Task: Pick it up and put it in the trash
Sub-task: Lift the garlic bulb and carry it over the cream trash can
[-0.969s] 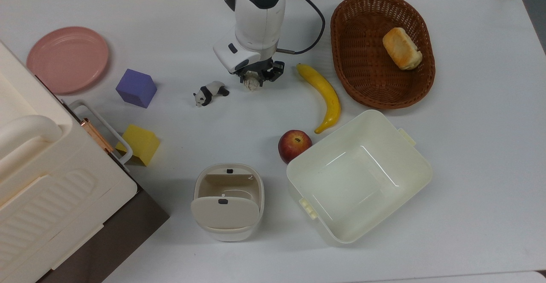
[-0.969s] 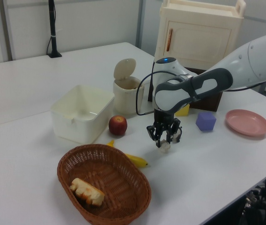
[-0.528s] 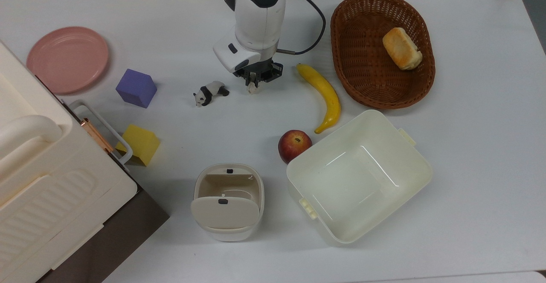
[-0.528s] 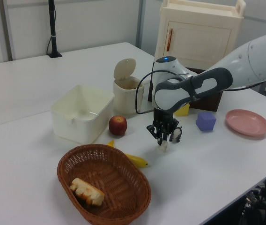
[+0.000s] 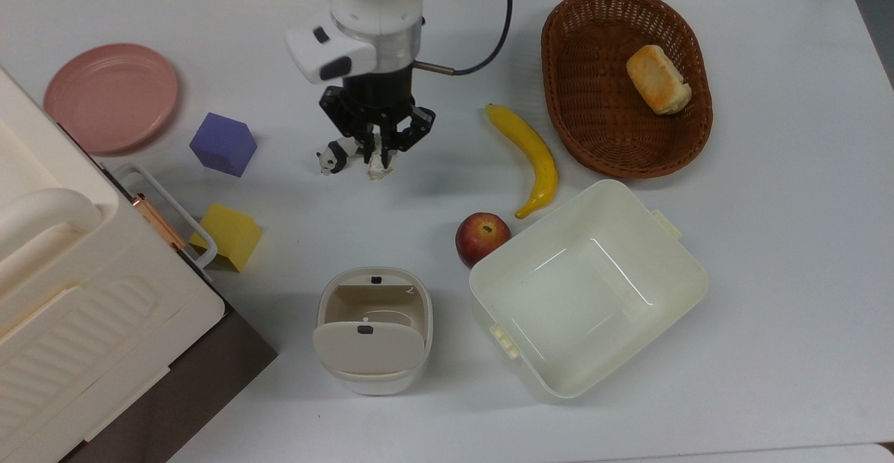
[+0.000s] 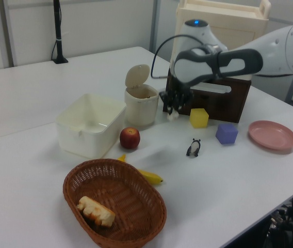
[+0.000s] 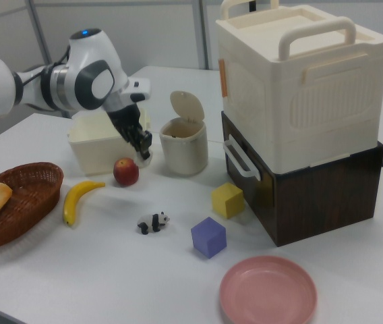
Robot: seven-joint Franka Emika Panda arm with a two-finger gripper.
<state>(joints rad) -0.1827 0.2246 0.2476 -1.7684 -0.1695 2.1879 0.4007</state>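
- While I hang above the white table [image 5: 768,239], my gripper [image 5: 378,159] is pinched tight on the paper ball [image 5: 379,168], which sits between my fingertips, lifted clear of the tabletop.
- From the left view, the ball [image 6: 173,115] hangs in the air just beside the bin [image 6: 141,101], to the left view's right of it; the bin's flap lid is tipped up and its mouth is open.
- From the right view, my gripper [image 7: 142,150] is between the tub [image 7: 94,145] and the bin [image 7: 184,144], above the apple [image 7: 126,171].
- On the table lie a panda [image 5: 338,155], a banana [image 5: 531,157], a purple cube [image 5: 223,144], a yellow cube [image 5: 230,235], a pink plate [image 5: 110,96] and a wicker basket [image 5: 594,128] with a bread roll [image 5: 657,79] in it.
- At the top view's left edge a cream cabinet [image 5: 70,295] with a handle stands on a dark brown box [image 7: 313,189].
- Behind the table, the left view shows pale wall panels and a black pole [image 6: 58,31] clamped at the far edge.
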